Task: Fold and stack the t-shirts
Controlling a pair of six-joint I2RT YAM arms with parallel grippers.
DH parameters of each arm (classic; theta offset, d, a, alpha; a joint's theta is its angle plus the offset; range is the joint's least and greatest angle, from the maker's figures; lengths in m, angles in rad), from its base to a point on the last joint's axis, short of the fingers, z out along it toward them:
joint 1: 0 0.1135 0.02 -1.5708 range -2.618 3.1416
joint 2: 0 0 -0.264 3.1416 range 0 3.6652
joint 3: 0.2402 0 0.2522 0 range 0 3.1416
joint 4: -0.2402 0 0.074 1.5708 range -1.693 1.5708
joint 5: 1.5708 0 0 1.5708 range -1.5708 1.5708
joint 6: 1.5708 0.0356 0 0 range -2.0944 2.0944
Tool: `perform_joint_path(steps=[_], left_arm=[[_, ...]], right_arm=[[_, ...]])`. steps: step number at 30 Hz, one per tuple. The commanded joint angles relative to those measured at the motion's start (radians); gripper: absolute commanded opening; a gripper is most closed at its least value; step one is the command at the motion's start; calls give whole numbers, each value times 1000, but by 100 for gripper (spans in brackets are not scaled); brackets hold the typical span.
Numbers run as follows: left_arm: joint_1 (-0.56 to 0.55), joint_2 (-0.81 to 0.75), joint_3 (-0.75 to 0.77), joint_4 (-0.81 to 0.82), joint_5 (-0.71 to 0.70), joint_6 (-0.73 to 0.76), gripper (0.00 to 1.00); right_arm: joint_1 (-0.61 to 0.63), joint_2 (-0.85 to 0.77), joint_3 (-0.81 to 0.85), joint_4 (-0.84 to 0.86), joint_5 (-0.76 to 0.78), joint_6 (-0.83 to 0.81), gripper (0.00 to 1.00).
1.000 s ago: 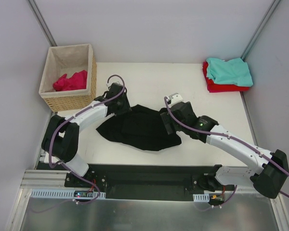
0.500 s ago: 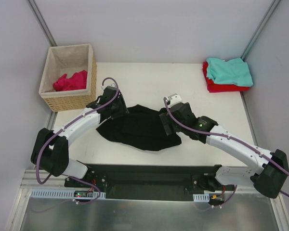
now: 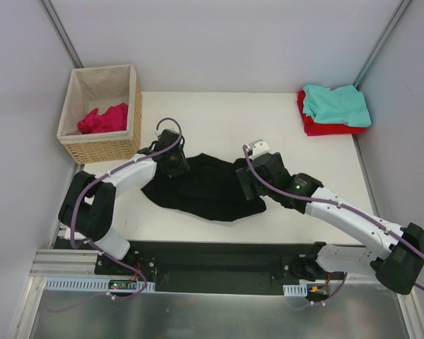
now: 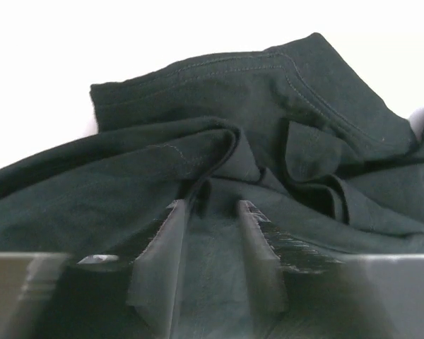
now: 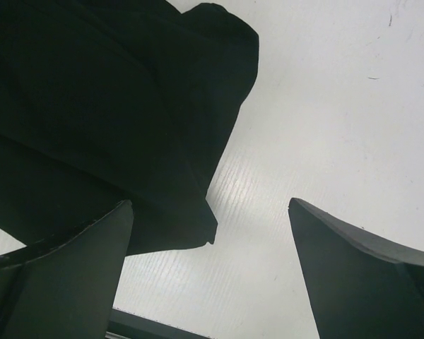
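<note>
**ITEM: Black tee, crumpled, being spread for folding**

**Location.** Clock directions are read on the top view, with 12 at the far edge of the table (image 3: 219, 113). The black t-shirt (image 3: 205, 187) lies bunched just short of centre, toward 6 o'clock. The teal t-shirt (image 3: 336, 104) sits folded on the red t-shirt (image 3: 318, 128) in the 2 o'clock corner. The pink t-shirt (image 3: 104, 119) is loose inside the wicker basket (image 3: 99, 148) at 10 o'clock.

**Tools.**
- Left gripper (image 4: 212, 206): at the black tee's 10 o'clock edge. Its jaws are partway apart and low over a raised ridge of cloth. Whether any fabric is pinched cannot be told.
- Right gripper (image 5: 210, 205): at the tee's 3 o'clock edge. Its jaws are spread wide, with a corner of the cloth and bare table between them. It holds nothing.

**Step in hand (judged).** Two tees are stacked, the black one is third, and the pink one is not yet begun. The black tee is not yet flat: hems and a sleeve are doubled over one another. The arms appear to be seeking holds on opposite edges.

**Next move calls for (judged).**
- The left jaws should close on a single hem layer, not the whole ridge.
- The right jaws should drop onto the near corner and close.
- Both arms should then draw apart, toward 9 and 3 o'clock, to pull the cloth flat before any fold is made.
</note>
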Motion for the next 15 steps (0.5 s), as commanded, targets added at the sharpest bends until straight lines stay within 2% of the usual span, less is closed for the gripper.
perform_joint_path(steps=[1, 4, 10, 15], left_arm=[[-13, 30, 54, 46, -1, -5, 21], [-13, 48, 70, 49, -10, 0, 0], [-13, 63, 100, 55, -20, 20, 0], [-13, -113, 113, 25, -35, 81, 0]], right_arm=[[5, -35, -15, -11, 33, 6, 96], [4, -32, -18, -10, 36, 6, 96], [4, -36, -24, -11, 39, 3, 96], [2, -35, -32, -1, 37, 2, 96]])
